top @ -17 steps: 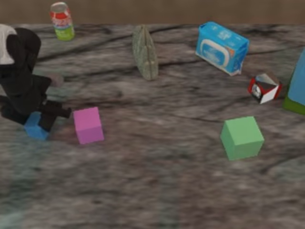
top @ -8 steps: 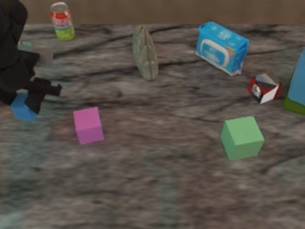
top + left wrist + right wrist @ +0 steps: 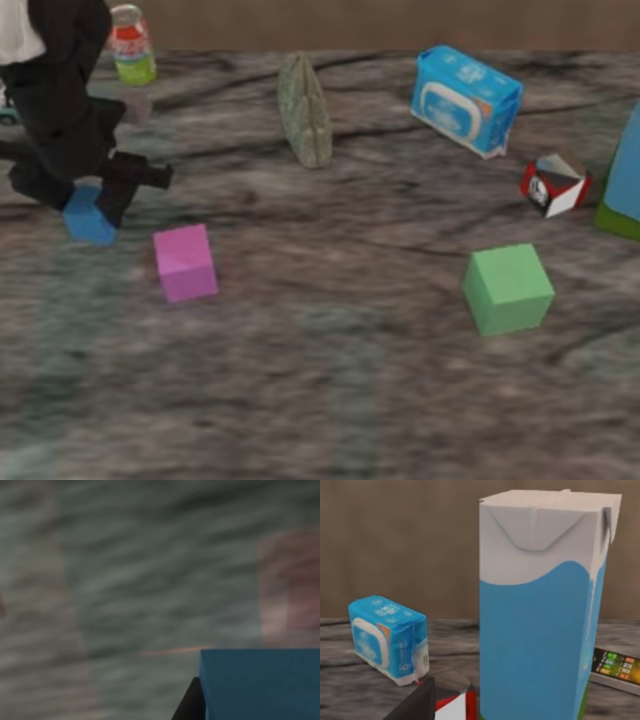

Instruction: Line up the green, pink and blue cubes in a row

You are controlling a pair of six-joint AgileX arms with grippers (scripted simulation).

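Since half a second ago the left arm has swung back toward the middle of the table, taking the blue cube (image 3: pixel 88 220) with it: the cube was close to the left edge and now sits nearer the pink cube (image 3: pixel 185 262), though there's a clear gap between them. The left pincer (image 3: pixel 100 205) is clamped shut on the blue cube, dark fingers on either side of it. The left wrist view backs that up, with the cube's blue face (image 3: pixel 260 682) filling the corner right beside one black finger (image 3: pixel 190 705) and blurry table behind, so it looks lifted off the surface.

The pink cube hasn't budged, sitting left of centre on the grey marbled table (image 3: pixel 330 400). The green cube (image 3: pixel 507 288) is also where it was, well apart on the right side. So the three cubes aren't in a row.

Other stuff around: a soda can (image 3: pixel 131 43) at the far left behind the arm, a grey-green pouch (image 3: pixel 304 108) standing on edge at the far middle, a blue-and-white wipes packet (image 3: pixel 466 98), a small red, white and black box (image 3: pixel 553 184), and a blue-and-white carton (image 3: pixel 625 175) at the right edge.

The right arm is parked off the right side; its wrist camera just stares at the carton and the wipes packet, and one dark finger of its pincer is visible at the bottom.
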